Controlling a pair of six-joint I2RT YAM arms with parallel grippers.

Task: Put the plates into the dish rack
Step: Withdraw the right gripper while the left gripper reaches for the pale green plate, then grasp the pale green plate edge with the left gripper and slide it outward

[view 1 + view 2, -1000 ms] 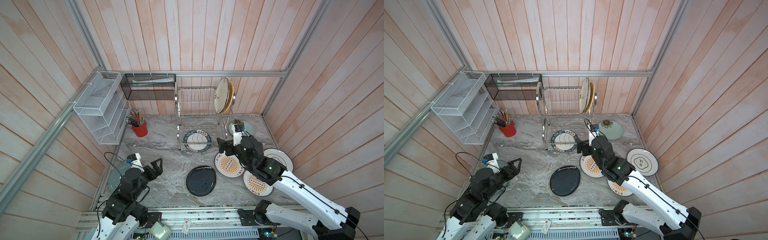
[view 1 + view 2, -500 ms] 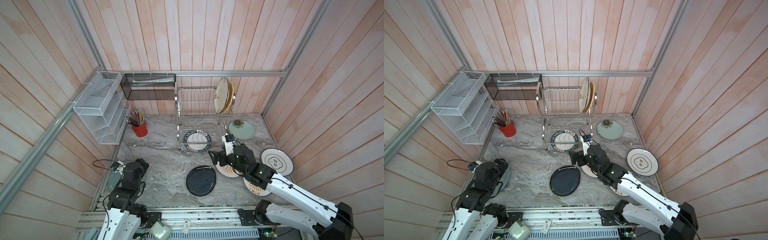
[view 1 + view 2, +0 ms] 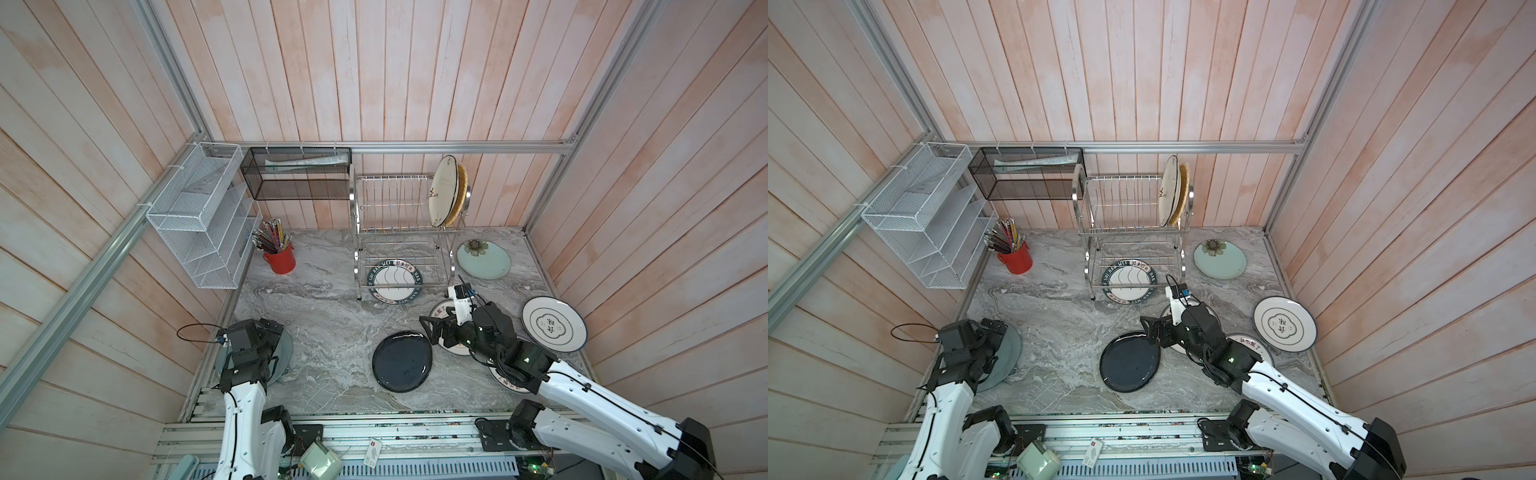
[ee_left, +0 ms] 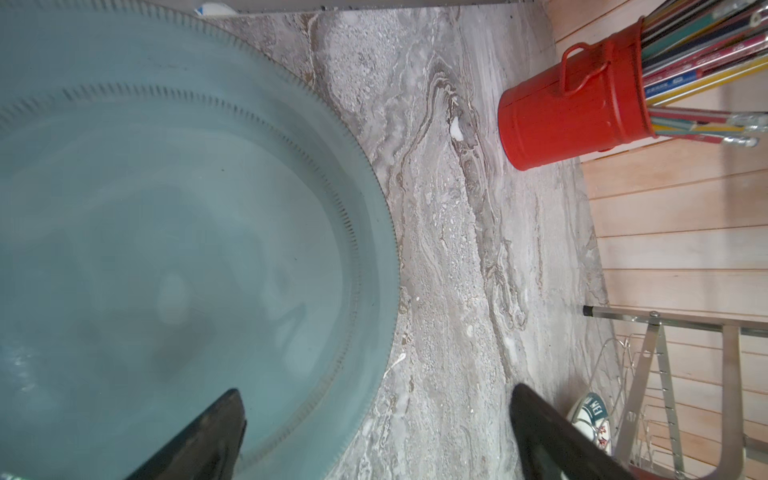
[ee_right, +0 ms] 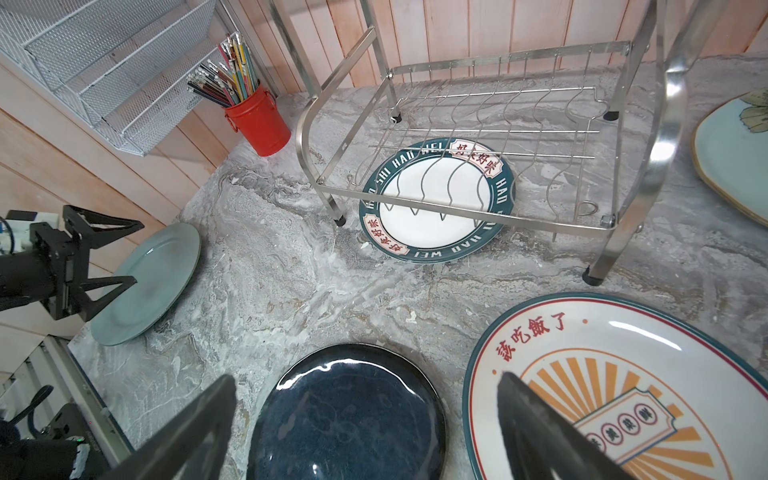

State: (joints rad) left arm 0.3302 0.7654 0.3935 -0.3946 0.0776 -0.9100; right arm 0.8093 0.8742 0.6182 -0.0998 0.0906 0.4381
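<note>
The steel dish rack (image 3: 405, 232) stands at the back with a cream floral plate (image 3: 442, 191) and a yellow woven plate (image 3: 461, 195) upright in its top tier. A green-lettered plate (image 5: 436, 199) lies flat under it. My right gripper (image 5: 365, 376) is open and well above the table, by the far right rim of the glossy black plate (image 5: 349, 415); one finger is above an orange-sunburst plate (image 5: 623, 374). My left gripper (image 4: 376, 390) is open, pointing down over the edge of the grey-teal plate (image 4: 166, 228). Mint (image 3: 483, 259) and blue-ring (image 3: 554, 323) plates lie at the right.
A red cup of pencils (image 3: 280, 257) stands at the back left under a white mesh organiser (image 3: 203, 224). A black mesh basket (image 3: 299, 174) hangs on the back wall. A second sunburst plate (image 3: 505, 378) is partly under the right arm. Wooden walls close in three sides.
The right gripper has come forward and left from beside the rack to the black plate. The left gripper has swung from pointing across the table to pointing down over the grey-teal plate.
</note>
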